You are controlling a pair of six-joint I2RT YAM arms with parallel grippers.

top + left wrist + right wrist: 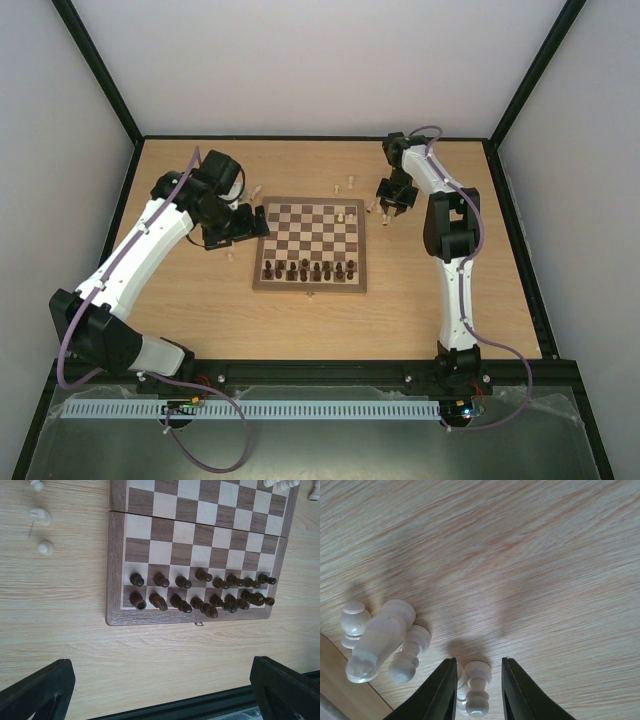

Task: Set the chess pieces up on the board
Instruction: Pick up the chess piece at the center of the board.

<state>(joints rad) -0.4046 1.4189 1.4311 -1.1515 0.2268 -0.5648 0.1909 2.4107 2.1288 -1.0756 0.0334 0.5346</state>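
- The setting is a robotics lab test cell rather than a home or shop: plain pale panel walls [300, 60] close in three sides, joined by black frame struts [100, 70].
- A bare light wood tabletop [300, 320] fills the floor of the enclosure.
- Two white-and-black robot arms, the left arm [140, 250] and the right arm [455, 250], are mounted on a black rail [330, 375] along the near edge.
- A slotted grey cable duct [330, 409] runs in front of the rail, and loose purple cables [235, 440] loop from the arm bases.
- A wooden chessboard [310, 235] lies mid-table between the arms.
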